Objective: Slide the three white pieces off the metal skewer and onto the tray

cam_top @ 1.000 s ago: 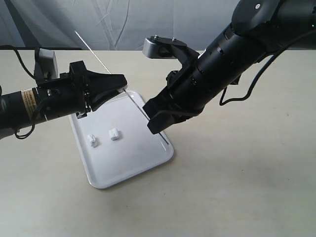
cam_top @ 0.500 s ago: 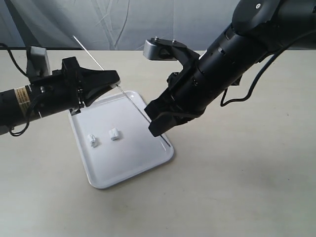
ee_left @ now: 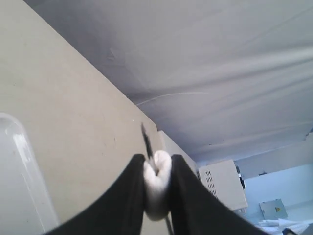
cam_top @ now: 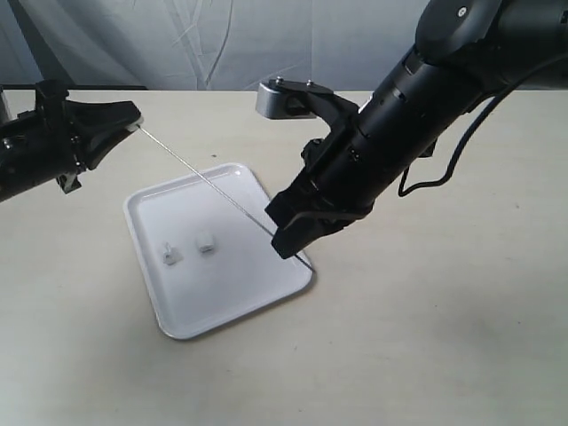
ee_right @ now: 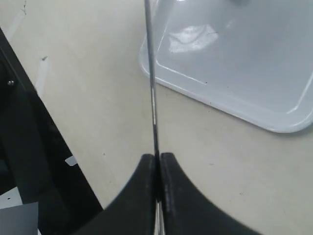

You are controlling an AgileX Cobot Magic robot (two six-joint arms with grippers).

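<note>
Counted two white pieces [cam_top: 205, 241] lying on the tray [cam_top: 253, 275], found the third piece [ee_left: 156, 193] pinched by left gripper [ee_left: 157, 159] near the skewer [cam_top: 204, 177] tip, right gripper [ee_right: 157, 159] clamping the other end; judged one pull-off left.

A beige tabletop [cam_top: 426, 346] stands before a wrinkled pale-grey curtain [cam_top: 231, 40].

Black segmented arm [cam_top: 417, 106], silver camera block [cam_top: 280, 96], black cable [cam_top: 453, 158]
</note>
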